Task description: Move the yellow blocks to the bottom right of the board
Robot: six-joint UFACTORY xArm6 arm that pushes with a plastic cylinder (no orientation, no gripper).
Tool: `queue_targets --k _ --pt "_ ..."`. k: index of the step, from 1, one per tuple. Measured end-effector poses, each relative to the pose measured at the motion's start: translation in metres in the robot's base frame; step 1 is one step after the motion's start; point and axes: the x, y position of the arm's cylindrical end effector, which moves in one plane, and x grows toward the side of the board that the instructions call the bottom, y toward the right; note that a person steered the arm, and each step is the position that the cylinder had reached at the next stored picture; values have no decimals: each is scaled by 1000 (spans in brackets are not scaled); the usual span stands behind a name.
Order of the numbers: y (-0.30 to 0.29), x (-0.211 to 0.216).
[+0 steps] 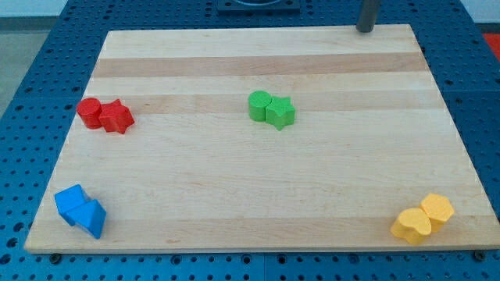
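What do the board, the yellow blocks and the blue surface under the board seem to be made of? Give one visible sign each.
Board: pale wood, smooth matte; grain and glued strips show.
Yellow blocks: probably plastic, matte; uniform saturated colour, soft edges.
Blue surface: likely painted metal or plastic; regular grid of holes.
My tip rests at the board's top edge, far from the blocks.

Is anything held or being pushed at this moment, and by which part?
Nothing. My tip rests at the board's top right edge, touching no block; the two yellow blocks sit far off at the bottom right.
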Motion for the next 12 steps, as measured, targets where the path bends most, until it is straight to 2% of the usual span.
queue_targets --k 1,2,3,5,6,7,8,10,12 --pt "6 37" --pt "6 43" --pt "12 79" --pt "23 177" --pt "8 239" --pt "-36 272" --pt "-97 275" --pt "-169 340" --pt "-142 399"
